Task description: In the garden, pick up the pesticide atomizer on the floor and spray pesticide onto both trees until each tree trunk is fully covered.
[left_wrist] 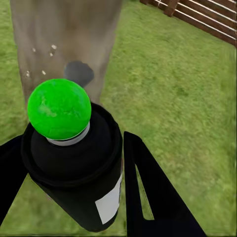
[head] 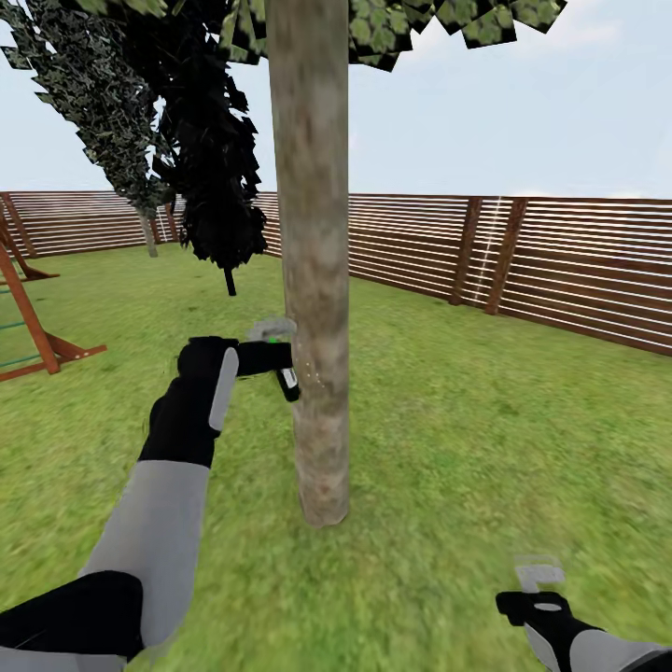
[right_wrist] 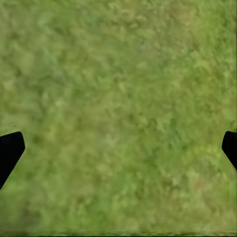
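While the left claw point(left_wrist: 69, 197) pinches the atomizer point(left_wrist: 74, 168), the can sits between the two black fingers point(left_wrist: 153, 197) with its green cap point(left_wrist: 59, 108) aimed at the trunk point(left_wrist: 64, 44). In the head view the atomizer point(head: 280, 369) is just beside the trunk point(head: 313, 261), on its left side, roughly a third of the way up the visible bark; can't tell if they touch. White label patch on the can's side. A few white specks point(left_wrist: 42, 54) dot the bark ahead of the cap, and a dark round spot point(left_wrist: 79, 73) lies on the bark just above the cap. Faint specks also show in the head view point(head: 317, 373) beside the nozzle.

Left claw point(head: 271, 359) reaches in from the left, arm extended, black wrist and grey forearm.

Trunk rises straight out of the lawn point(head: 485, 448), leafy canopy point(head: 439, 23) overhead. Dark narrow tree point(head: 219, 168) stands behind and left of the trunk. Slat fence point(head: 560, 261) runs along the lawn's far and right edges. Red wooden playset point(head: 33, 327) at the lawn's left edge.

Right claw point(head: 537, 593) hangs low at lower right over grass, well apart from the trunk. Wrist view: its fingertips point(right_wrist: 10, 150) are spread wide, nothing between them, grass point(right_wrist: 118, 108) beyond.
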Robot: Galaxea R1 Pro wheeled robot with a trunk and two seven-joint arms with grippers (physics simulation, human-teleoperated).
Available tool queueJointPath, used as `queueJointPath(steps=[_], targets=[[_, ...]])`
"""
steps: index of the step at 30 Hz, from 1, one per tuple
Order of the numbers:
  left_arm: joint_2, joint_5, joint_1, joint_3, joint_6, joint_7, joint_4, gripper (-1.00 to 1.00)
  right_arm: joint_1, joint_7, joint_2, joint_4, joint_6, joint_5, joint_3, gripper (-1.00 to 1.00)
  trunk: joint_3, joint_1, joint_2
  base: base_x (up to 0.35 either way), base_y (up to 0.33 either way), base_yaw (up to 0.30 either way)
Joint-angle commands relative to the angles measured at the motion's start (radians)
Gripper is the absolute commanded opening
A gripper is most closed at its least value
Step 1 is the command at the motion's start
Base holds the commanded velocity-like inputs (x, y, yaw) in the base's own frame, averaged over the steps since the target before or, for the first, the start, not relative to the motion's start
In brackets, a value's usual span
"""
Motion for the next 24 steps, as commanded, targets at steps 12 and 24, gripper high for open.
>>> queueJointPath(steps=[12,24], targets=[[-0.001,0.059,-0.286,0.000,0.002,-0.001,0.190,-1.00,0.031,0.000,0.026,0.000,-0.014,0.001,0.001,1.00,0.000,0.000,0.000,0.000,0.000,0.000],[-0.001,0.060,-0.619,0.000,0.004,-0.101,0.497,-1.00,0.031,0.000,0.025,0.000,-0.014,0.001,0.001,1.00,0.000,0.000,0.000,0.000,0.000,0.000]])
